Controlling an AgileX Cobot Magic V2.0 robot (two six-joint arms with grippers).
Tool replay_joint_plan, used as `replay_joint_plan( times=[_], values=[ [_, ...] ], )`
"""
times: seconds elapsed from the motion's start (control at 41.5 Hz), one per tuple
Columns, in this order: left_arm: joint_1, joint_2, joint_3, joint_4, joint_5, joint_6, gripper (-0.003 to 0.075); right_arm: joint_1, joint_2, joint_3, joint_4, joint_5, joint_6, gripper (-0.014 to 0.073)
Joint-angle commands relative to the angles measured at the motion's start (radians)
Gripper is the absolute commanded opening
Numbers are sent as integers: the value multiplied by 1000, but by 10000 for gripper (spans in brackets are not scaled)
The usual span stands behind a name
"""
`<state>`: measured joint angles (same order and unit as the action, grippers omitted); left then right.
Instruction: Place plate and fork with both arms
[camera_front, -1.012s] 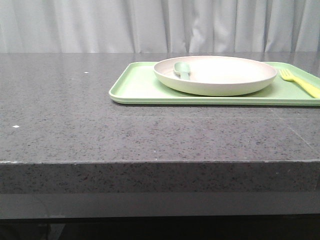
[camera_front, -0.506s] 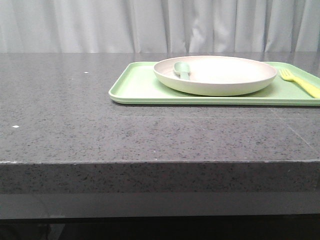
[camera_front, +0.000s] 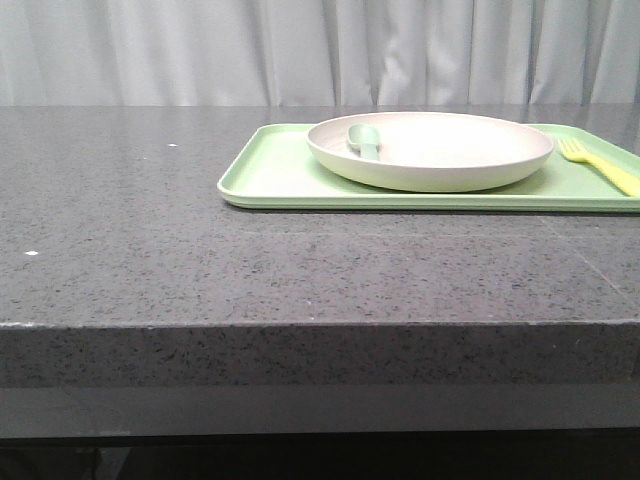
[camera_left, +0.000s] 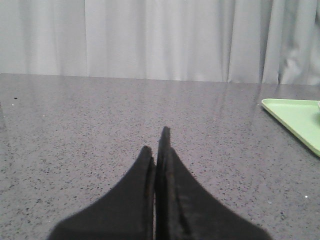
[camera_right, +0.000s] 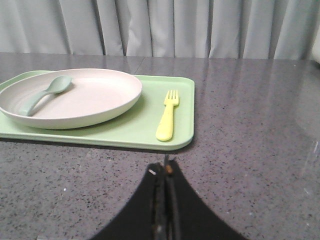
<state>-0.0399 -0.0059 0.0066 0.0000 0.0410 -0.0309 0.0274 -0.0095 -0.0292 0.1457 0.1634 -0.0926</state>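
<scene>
A light-green tray lies flat on the grey speckled worktop, toward the far right corner. Its right end runs past the edge of the front view.

The plate sits on the tray, in the middle part of it. It is round, cream and much wider than the cutlery. A grey-green spoon lies inside the plate, near the plate's left rim.

The fork is pale yellow. It lies flat on the tray, just beside the plate, at the tray's right end. It does not touch the plate. Its tines point toward the far edge of the worktop.

The left tool hangs over a bare part of the worktop, well apart from the tray. Its two dark fingers are pressed together and grasp nothing.

The right tool is near the front rim of the tray, close to the fork's handle end. Its fingers are clenched too, with nothing between them.

A pale curtain hangs behind the worktop.
</scene>
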Motion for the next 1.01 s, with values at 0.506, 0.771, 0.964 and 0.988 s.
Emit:
replay_joint_plan(
  times=[0.506, 0.771, 0.964, 0.988],
  values=[
    [-3, -23, 3, 0, -85, -7, -18, -5, -19, 53, 4, -170, -10, -121],
    [-3, -23, 3, 0, -85, -7, -18, -5, -19, 53, 4, -175, -10, -121],
    [-3, -23, 3, 0, -85, -7, -18, -5, -19, 53, -30, -182, 40, -121],
    [-3, -23, 3, 0, -85, -7, -18, -5, -19, 53, -50, -185, 60, -121]
  ],
)
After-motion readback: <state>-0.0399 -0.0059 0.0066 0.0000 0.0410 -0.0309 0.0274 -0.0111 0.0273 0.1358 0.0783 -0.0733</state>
